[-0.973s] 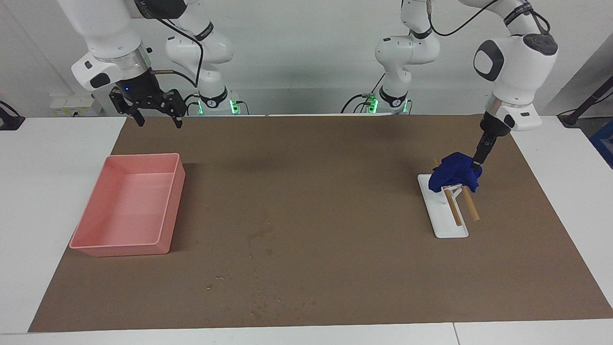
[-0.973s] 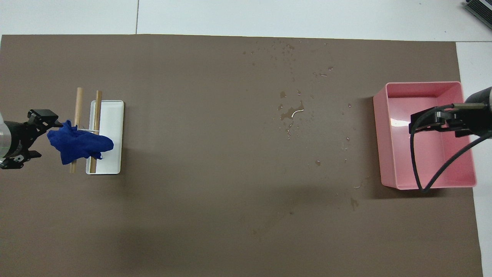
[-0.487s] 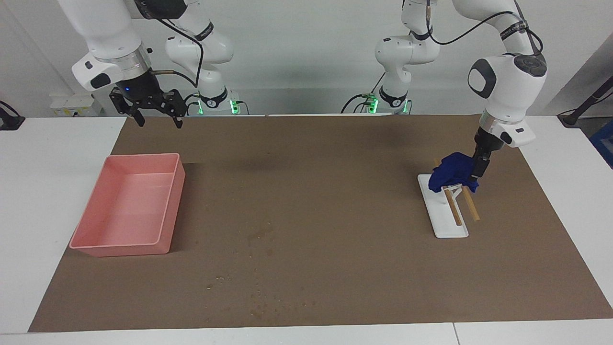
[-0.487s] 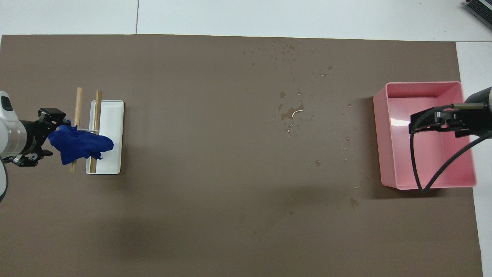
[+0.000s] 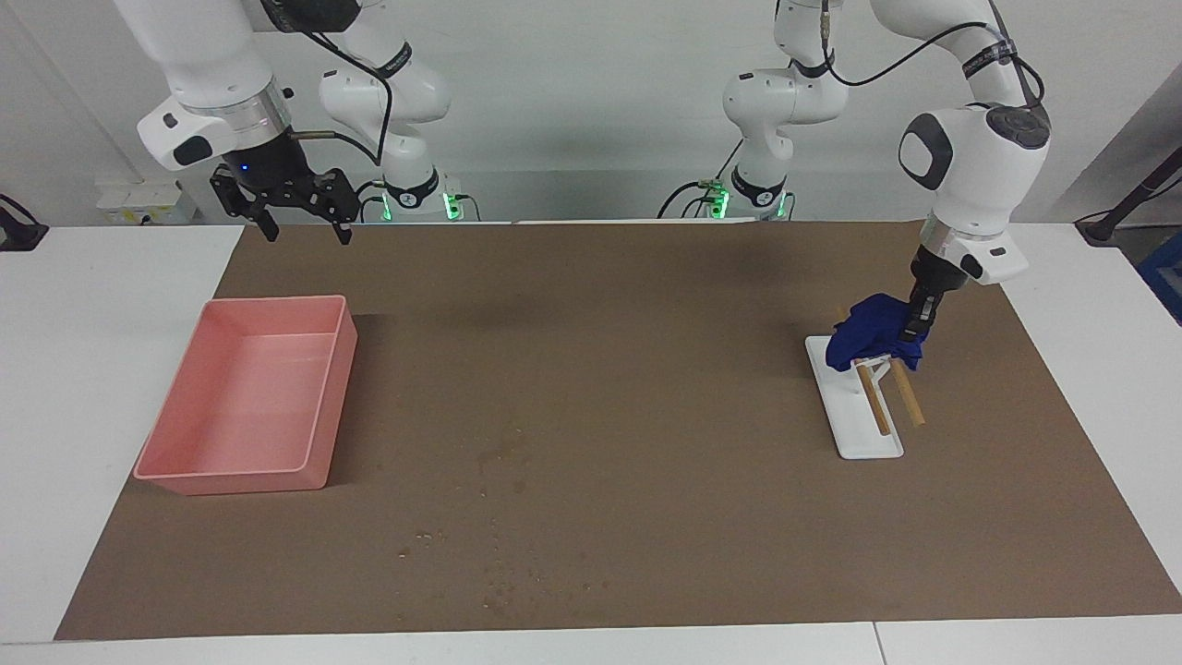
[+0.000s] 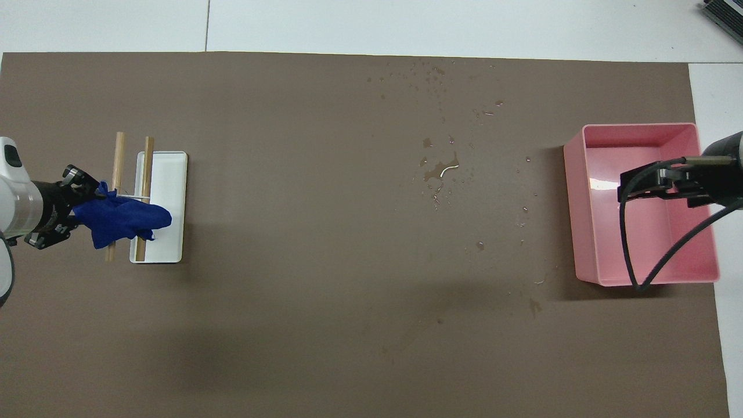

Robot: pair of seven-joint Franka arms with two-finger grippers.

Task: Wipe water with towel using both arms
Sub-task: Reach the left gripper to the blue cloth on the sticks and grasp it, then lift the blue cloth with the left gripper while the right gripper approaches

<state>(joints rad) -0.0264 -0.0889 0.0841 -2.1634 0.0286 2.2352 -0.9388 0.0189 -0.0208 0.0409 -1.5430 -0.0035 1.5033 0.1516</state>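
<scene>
Facing view shows a white desk with a big brown mat spread over most of it, and a plain pale wall where the two robot arms stand. Near the middle of the mat, and on toward the edge farthest from the robots, lie tiny drops of water and a few dark damp specks. A pink tray sits at the right arm's end of the desk. At the left arm's end is a small white rack with two wooden sticks on it. The blue towel hangs bunched over those sticks, well apart from the water. The left gripper is down at the towel and is closing on its edge. The right gripper waits up in the air with its fingers spread wide and nothing in them. In the overhead view it hangs over the pink tray, and its black cable covers part of the tray.
</scene>
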